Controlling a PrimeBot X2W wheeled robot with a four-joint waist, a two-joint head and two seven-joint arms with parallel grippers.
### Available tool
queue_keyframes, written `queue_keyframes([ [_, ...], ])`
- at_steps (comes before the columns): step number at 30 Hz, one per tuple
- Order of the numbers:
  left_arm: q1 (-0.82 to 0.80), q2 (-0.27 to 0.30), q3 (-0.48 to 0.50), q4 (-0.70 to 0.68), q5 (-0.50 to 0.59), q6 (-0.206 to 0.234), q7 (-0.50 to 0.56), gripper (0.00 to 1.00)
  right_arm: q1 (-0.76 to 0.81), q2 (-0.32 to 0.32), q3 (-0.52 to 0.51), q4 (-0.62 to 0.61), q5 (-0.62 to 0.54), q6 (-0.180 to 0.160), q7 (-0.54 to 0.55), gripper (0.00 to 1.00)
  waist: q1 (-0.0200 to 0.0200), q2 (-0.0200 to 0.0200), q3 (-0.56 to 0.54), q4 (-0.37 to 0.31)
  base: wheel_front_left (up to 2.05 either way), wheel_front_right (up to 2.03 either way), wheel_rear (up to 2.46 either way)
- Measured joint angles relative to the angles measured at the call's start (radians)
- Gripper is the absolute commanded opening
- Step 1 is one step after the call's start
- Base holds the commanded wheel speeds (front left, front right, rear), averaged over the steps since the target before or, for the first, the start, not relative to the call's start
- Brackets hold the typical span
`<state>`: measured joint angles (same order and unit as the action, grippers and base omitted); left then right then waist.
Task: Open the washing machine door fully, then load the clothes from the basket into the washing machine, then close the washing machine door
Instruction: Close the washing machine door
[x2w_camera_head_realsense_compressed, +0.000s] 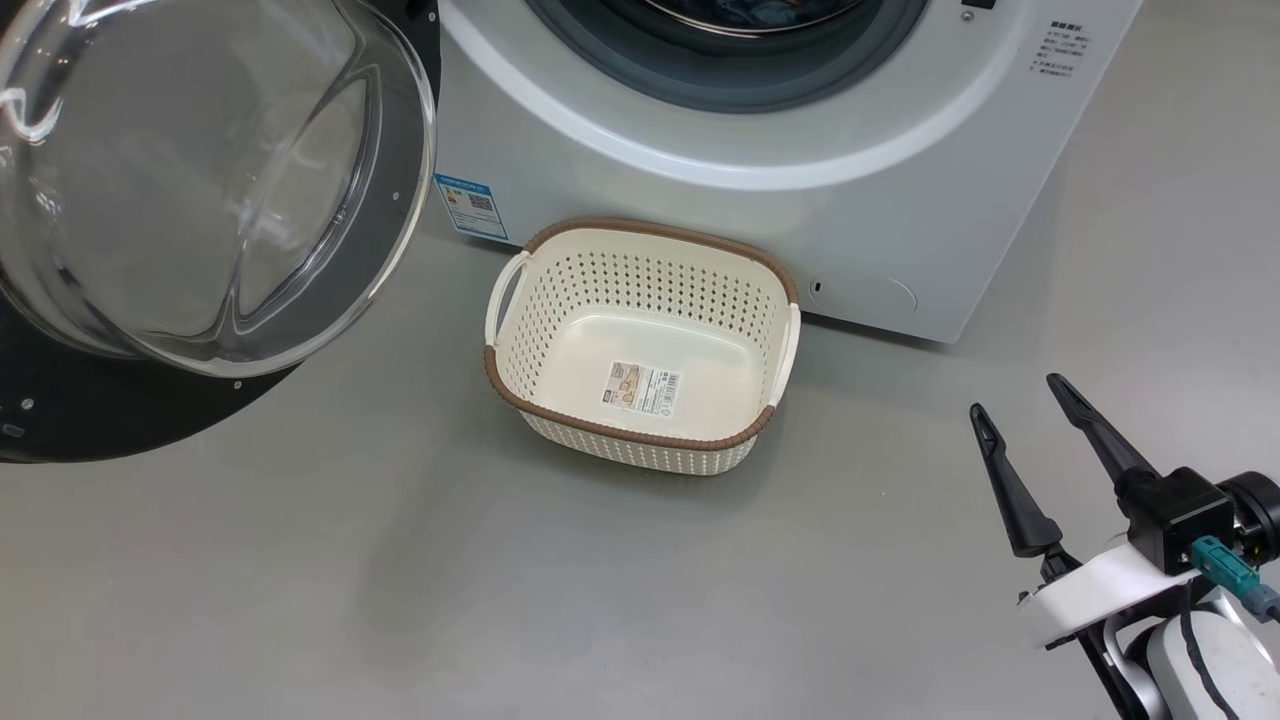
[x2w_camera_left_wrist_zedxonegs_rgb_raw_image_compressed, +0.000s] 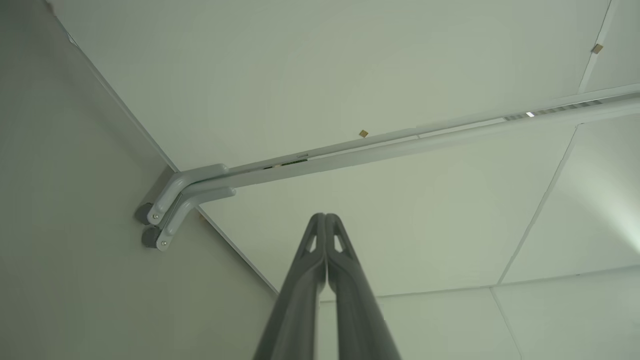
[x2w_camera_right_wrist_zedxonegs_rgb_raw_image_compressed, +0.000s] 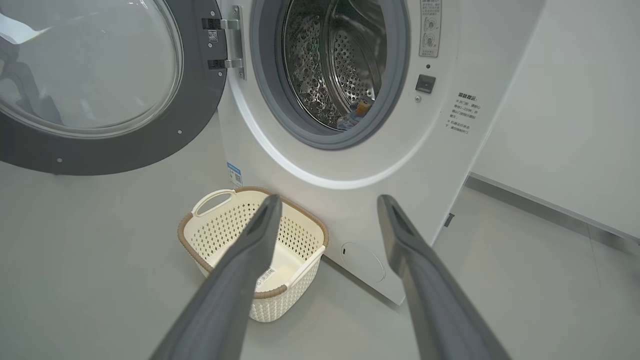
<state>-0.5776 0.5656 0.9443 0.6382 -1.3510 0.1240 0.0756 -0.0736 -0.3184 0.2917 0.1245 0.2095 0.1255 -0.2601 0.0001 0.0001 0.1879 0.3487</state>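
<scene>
**Operator:** Where does everything sit?

**Spotter:** Your door (x2w_camera_head_realsense_compressed: 200, 200) is swung wide to the left on its hinge (x2w_camera_right_wrist_zedxonegs_rgb_raw_image_compressed: 232, 45), with the glass bowl facing the room. That leaves the mouth of the washer (x2w_camera_head_realsense_compressed: 760, 200) unobstructed. The basket (x2w_camera_head_realsense_compressed: 640, 285) is on the floor (x2w_camera_head_realsense_compressed: 300, 580) just in front of the washer, below the opening, where a short lift carries things into the drum. It holds nothing but its label sticker.

**Operator:** And the clothes?

**Spotter:** A scrap of blue and orange cloth (x2w_camera_right_wrist_zedxonegs_rgb_raw_image_compressed: 356, 111) lies low in the drum, just behind the grey seal. I judge that loading is done and only the closing is left.

**Operator:** How are my grippers?

**Spotter:** Your right gripper (x2w_camera_head_realsense_compressed: 1016, 395) has its fingers spread wide with nothing between them. It hovers low on the right, aimed at the washer's front and well apart from the door. Your left gripper (x2w_camera_left_wrist_zedxonegs_rgb_raw_image_compressed: 325, 217) has its fingers pressed together with nothing pinched. It points about level at a wall beside a pale rail (x2w_camera_left_wrist_zedxonegs_rgb_raw_image_compressed: 400, 145), probably parked out of the way.

**Operator:** Any risks in closing?

**Spotter:** The door hangs on your left, so the spread right gripper has a long reach across. Push on the black rim, not the glass. Check that the cloth sits clear of the seal, and that the door's swing passes above the basket.
</scene>
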Motion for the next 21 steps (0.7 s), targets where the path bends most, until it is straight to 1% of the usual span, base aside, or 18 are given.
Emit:
queue_keyframes([
  [5,-0.044,0.001,-0.007,0.038,-0.017,0.001,0.041,0.0,-0.008,-0.005,0.004,-0.001,0.0,0.0,0.0,1.0,0.0,0.0,0.022,-0.014,0.0,0.0,0.0],
  [11,-0.073,-0.003,-0.041,0.095,-0.029,0.001,0.099,0.0,-0.021,-0.005,-0.007,0.001,0.0,0.0,0.0,1.0,0.0,0.0,0.039,-0.034,0.0,0.0,0.0],
  [17,-0.122,-0.007,-0.082,0.122,-0.058,0.001,0.169,0.0,-0.022,-0.006,-0.01,0.001,0.0,0.0,0.0,1.0,0.0,0.0,0.045,-0.043,0.0,0.0,0.0],
  [21,-0.125,-0.007,-0.09,0.139,-0.06,0.001,0.202,0.0,-0.026,-0.005,0.005,0.0,0.0,0.0,0.0,1.0,0.0,0.0,0.048,-0.053,0.0,0.0,0.0],
])
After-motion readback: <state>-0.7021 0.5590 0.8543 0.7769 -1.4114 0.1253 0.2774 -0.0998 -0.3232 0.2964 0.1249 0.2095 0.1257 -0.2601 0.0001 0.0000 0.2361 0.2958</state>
